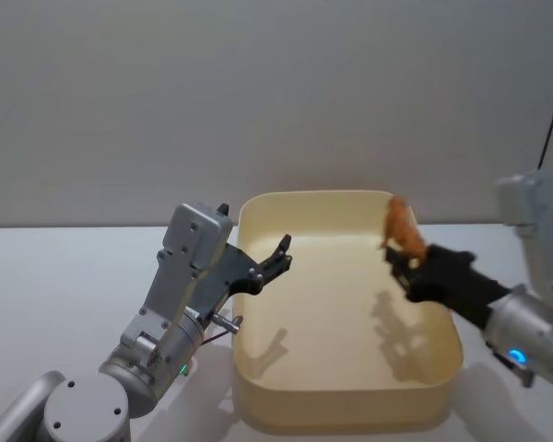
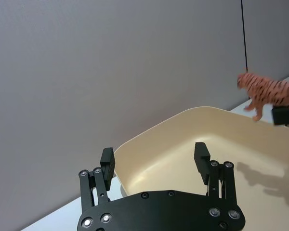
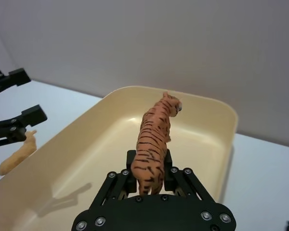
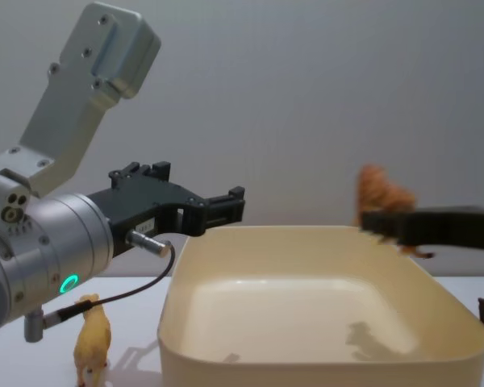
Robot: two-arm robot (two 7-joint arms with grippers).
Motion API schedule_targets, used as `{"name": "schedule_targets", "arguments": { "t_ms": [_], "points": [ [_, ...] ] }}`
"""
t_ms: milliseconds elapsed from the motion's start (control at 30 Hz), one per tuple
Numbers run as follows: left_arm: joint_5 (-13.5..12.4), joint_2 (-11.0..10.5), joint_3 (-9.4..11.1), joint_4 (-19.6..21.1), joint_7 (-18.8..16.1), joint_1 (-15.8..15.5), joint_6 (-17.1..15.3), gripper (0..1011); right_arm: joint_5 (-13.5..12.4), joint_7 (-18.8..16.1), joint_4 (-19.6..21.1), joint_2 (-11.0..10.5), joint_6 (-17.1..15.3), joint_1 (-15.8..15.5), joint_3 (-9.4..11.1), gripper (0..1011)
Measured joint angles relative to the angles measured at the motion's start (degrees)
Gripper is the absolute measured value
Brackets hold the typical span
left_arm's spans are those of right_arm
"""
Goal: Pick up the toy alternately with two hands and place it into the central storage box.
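1. Currently, the right gripper (image 1: pixel 401 260) has its jaws pinching the striped orange tiger toy (image 1: pixel 401 224) by the hindquarters, in the air above the right side of the central storage box (image 1: pixel 350 412).
2. Meanwhile, the left gripper (image 1: pixel 279 255) hovers over the box's left rim, jaws spread and holding nothing.
3. Progress: the box floor looks bare, so the tiger is not yet released.
4. Remaining: a yellow animal toy (image 4: pixel 92 339) stands on the worktop (image 1: pixel 55 276) left of the box, likely the left arm's turn.
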State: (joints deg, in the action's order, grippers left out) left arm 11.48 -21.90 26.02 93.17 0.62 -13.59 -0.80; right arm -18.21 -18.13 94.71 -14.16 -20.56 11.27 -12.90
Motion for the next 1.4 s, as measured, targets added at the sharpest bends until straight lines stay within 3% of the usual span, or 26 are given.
{"name": "schedule_targets", "arguments": {
  "t_ms": [67, 467, 667, 867, 1100, 1400],
  "points": [
    [0.00, 0.00, 0.00, 0.00, 0.00, 0.00, 0.00, 1002, 0.70, -1.41, -1.66, 0.94, -1.20, 1.35, -0.76, 275],
    [0.00, 0.00, 0.00, 0.00, 0.00, 0.00, 0.00, 1002, 3.11, -6.17, -7.42, 4.03, -4.85, 5.93, -3.25, 668],
    [0.00, 0.00, 0.00, 0.00, 0.00, 0.00, 0.00, 1002, 3.17, -6.55, -7.69, 4.12, -5.18, 6.34, -3.36, 839],
    [0.00, 0.00, 0.00, 0.00, 0.00, 0.00, 0.00, 1001, 1.74, -5.02, -5.16, 2.56, -5.01, 5.28, -2.07, 1001],
    [0.00, 0.00, 0.00, 0.00, 0.00, 0.00, 0.00, 1002, -0.67, -2.49, -1.56, 0.34, -5.00, 3.47, 0.00, 1001],
    [0.00, 0.00, 0.00, 0.00, 0.00, 0.00, 0.00, 1002, -6.18, 2.84, 4.66, -3.88, -6.79, -0.46, 4.20, 1001]
  ]
}}
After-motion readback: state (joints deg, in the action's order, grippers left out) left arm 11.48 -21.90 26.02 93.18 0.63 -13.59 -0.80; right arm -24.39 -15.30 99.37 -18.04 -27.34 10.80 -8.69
